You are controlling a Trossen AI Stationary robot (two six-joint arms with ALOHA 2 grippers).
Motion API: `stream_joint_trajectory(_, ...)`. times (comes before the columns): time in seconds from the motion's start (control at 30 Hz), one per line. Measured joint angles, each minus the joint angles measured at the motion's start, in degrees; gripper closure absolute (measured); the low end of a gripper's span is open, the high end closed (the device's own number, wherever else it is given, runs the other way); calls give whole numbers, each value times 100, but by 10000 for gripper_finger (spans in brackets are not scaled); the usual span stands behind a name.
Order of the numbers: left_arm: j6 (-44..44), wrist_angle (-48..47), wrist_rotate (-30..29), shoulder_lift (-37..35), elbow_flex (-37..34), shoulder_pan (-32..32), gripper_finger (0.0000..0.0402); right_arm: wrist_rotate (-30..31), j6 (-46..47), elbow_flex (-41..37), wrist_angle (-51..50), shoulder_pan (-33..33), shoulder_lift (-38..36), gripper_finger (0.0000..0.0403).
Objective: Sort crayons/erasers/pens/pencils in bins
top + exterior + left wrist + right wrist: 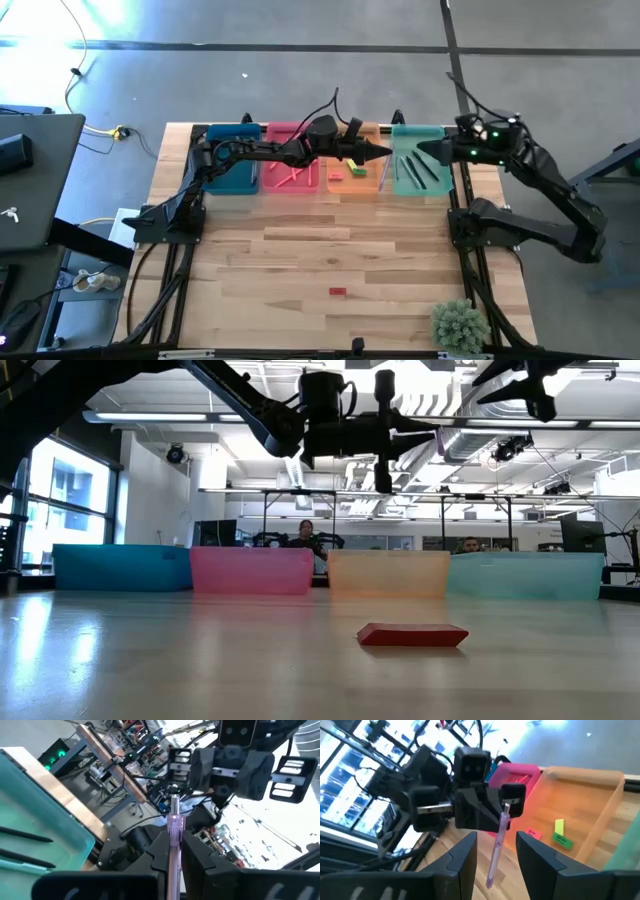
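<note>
Clearly pinched, left claw point(507, 805) gripping purple pen point(497, 845), right claw point(495, 852) open

From table height we see only the outer walls of the bins point(257, 571); their contents stay hidden. The left gripper point(172, 851) holds one end of the translucent purple pen point(175, 827). From above, that pen shows as a thin line. The small white object point(244, 75) on the floor is too tiny to identify.

Teal bin point(232, 172), pink bin point(290, 172), orange bin point(352, 180), mint bin point(424, 170), red eraser point(338, 292)
</note>
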Motion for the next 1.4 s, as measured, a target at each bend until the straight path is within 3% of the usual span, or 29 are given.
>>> stream_joint_trajectory(0.57,-398,473,9,0,0,199,387,1386,-17,0,348,1424,1219,274)
stream_joint_trajectory(1.07,-301,463,9,0,0,190,387,2206,-16,0,699,2098,1864,276)
stream_joint_trajectory(1.2,-301,463,9,0,0,190,387,2393,2,0,700,2260,2012,301)
stream_joint_trajectory(1.4,-249,485,45,-1,0,193,387,2574,98,-2,656,2371,2069,387)
